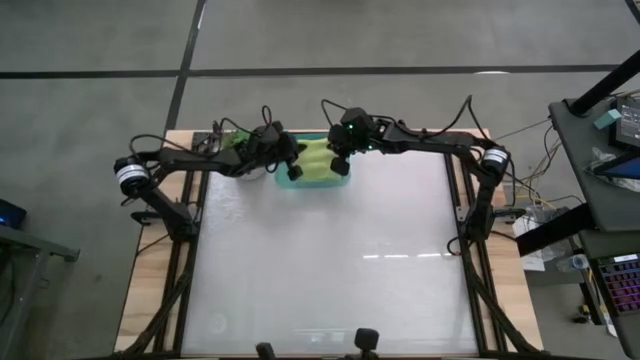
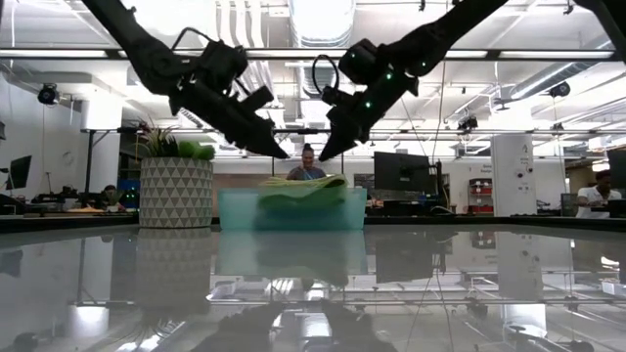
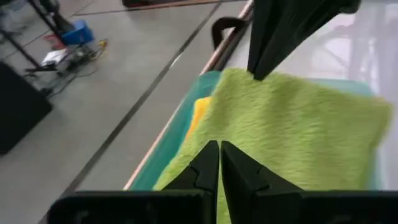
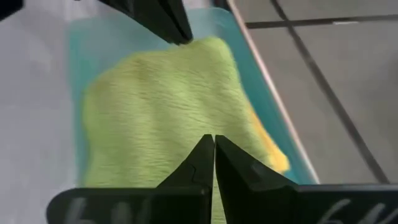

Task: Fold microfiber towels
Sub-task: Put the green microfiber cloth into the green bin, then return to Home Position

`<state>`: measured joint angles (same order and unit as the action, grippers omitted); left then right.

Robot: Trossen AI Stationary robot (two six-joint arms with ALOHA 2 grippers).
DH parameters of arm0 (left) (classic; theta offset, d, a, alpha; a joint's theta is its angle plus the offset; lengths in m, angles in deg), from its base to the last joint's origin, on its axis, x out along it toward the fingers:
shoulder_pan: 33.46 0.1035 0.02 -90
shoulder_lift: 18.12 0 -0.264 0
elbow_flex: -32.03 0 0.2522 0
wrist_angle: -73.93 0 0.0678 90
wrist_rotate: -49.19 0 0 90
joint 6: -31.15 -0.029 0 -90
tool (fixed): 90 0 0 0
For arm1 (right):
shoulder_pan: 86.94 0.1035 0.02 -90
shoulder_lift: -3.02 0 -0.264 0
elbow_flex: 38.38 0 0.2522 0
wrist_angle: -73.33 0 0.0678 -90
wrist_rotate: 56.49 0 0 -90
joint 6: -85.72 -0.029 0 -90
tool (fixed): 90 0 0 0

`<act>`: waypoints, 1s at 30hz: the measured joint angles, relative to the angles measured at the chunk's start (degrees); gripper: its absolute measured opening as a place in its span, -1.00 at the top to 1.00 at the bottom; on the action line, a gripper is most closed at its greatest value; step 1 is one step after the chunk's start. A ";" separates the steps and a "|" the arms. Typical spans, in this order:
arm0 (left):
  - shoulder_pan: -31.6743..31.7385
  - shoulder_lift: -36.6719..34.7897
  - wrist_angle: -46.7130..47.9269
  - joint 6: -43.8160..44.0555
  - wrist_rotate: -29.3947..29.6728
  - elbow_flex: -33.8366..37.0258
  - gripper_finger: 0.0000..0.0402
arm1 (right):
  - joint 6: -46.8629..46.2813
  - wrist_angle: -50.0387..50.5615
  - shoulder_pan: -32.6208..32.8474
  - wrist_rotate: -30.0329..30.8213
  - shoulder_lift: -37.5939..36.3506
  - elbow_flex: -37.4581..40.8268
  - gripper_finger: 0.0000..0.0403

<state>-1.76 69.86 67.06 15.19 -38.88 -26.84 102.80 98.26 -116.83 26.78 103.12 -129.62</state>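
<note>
A lime green microfiber towel (image 1: pixel 318 160) lies on top of a pile in a teal tray (image 1: pixel 300 184) at the table's far edge. A yellow towel (image 4: pixel 270 152) peeks out from under it on the far side. My left gripper (image 2: pixel 281 154) hangs shut just above the green towel's left part. My right gripper (image 2: pixel 326 156) hangs shut above its right part. The two sets of fingertips point toward each other, and the low view shows a gap between each of them and the towel (image 2: pixel 303 186). Other towels in the pile are hidden.
A patterned plant pot (image 2: pixel 176 191) stands to the left of the tray at the far edge. A person (image 2: pixel 308 164) sits beyond the table. The white table top (image 1: pixel 330 260) stretches from the tray toward the near edge.
</note>
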 joint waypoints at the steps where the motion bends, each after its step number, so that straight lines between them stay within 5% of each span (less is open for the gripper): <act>1: 0.36 0.67 -0.87 -0.02 0.72 -0.02 0.98 | -0.08 -0.40 -0.11 0.88 0.33 0.11 0.96; 16: 2.52 9.69 0.27 0.65 7.51 -1.12 0.98 | -0.79 -10.65 -0.79 6.87 8.24 1.66 0.96; 25: -3.41 -7.07 11.49 0.66 7.36 0.65 0.98 | -1.58 -12.84 2.50 6.36 -3.56 9.16 0.96; 30: -12.64 -22.25 13.17 -0.79 -2.21 6.26 0.98 | -4.00 -23.70 7.01 1.85 -15.41 23.43 0.96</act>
<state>-14.41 47.62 80.24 14.40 -41.09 -20.57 98.80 74.56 -109.81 28.63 87.71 -106.19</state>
